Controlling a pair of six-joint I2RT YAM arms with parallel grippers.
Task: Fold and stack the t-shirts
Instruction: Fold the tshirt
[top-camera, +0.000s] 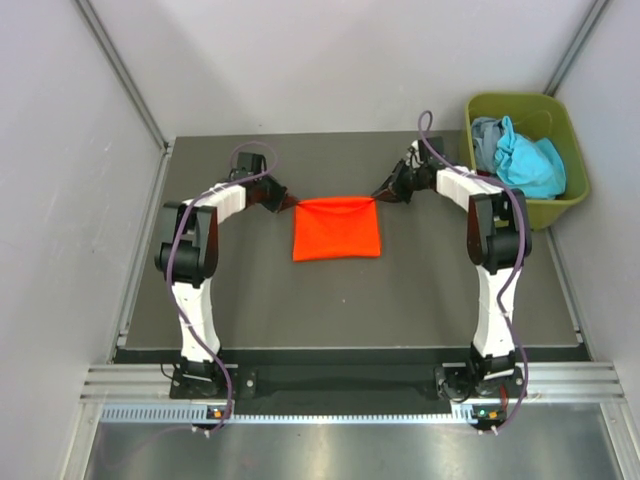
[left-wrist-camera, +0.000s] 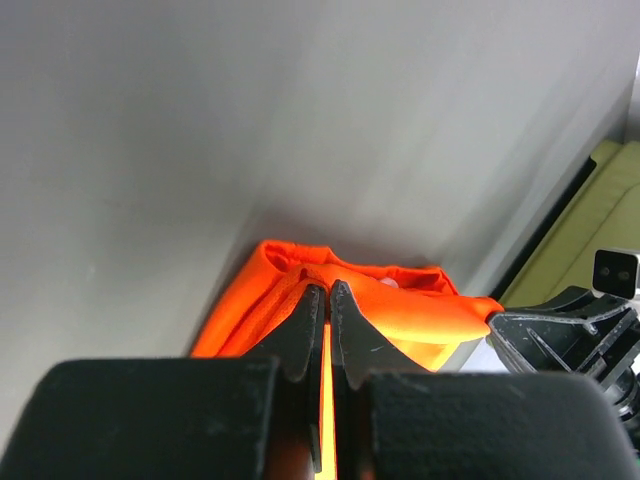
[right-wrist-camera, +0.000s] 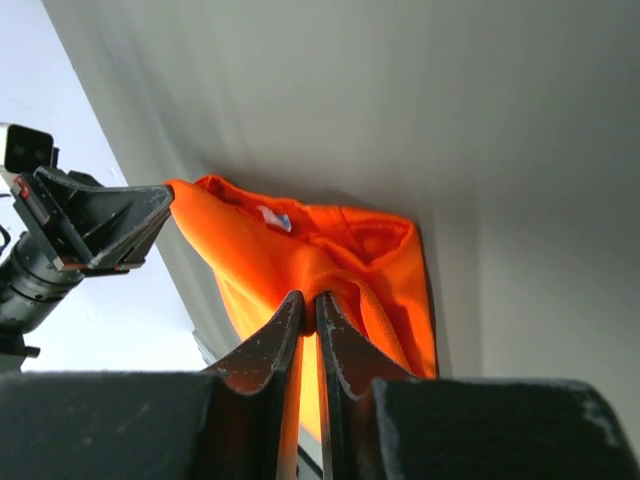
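Orange t-shirt (top-camera: 337, 228), soft cloth folded to a rough square, lies mid-way on the dark matte counter (top-camera: 420, 290); left jaws are pinched shut on its far left corner; right jaws grip the far right corner, barely parted; teal t-shirt (top-camera: 530, 165) sits crumpled in a green plastic bin (top-camera: 556, 212).

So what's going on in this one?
Both arms are working on the bright orange cloth t-shirt, which lies folded into a rough square on the dark table. The left end effector is pinched on its far left corner and the right end effector on its far right corner. A crumpled teal-blue shirt and a grey shirt sit in the olive-green plastic bin at the far right, not yet folded.
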